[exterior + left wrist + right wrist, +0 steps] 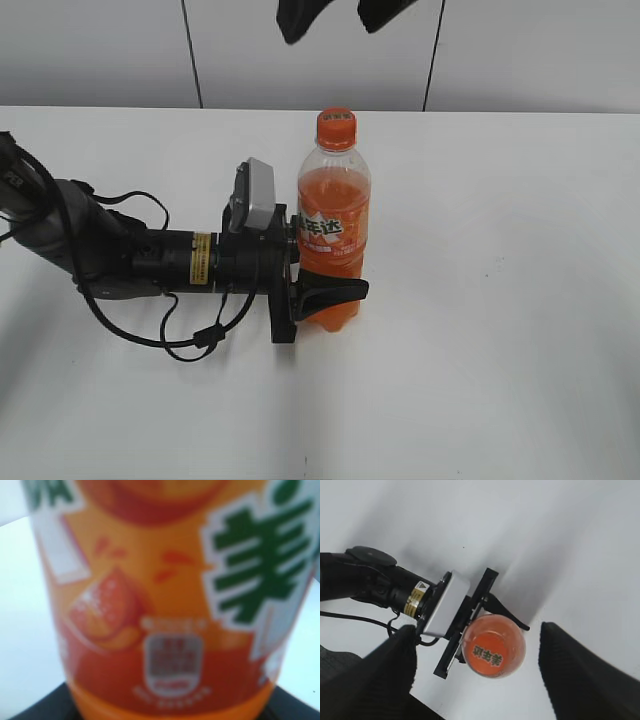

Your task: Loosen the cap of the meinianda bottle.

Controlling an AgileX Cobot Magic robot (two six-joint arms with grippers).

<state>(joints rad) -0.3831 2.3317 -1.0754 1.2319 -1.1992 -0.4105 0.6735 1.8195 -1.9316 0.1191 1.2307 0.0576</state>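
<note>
Left gripper (322,272) clamped around the lower body of the meinianda bottle (333,215), fingers pressed against its sides, holding it upright on the white table (500,300). Right gripper (477,670) spread wide, fingers (580,670) apart and empty, hanging high above. Directly below that gap, the cap (494,647), well clear of both fingers. Likely risks: closing off-centre and slipping on the ribbed cap, or twisting the whole bottle inside the lower grip
</note>
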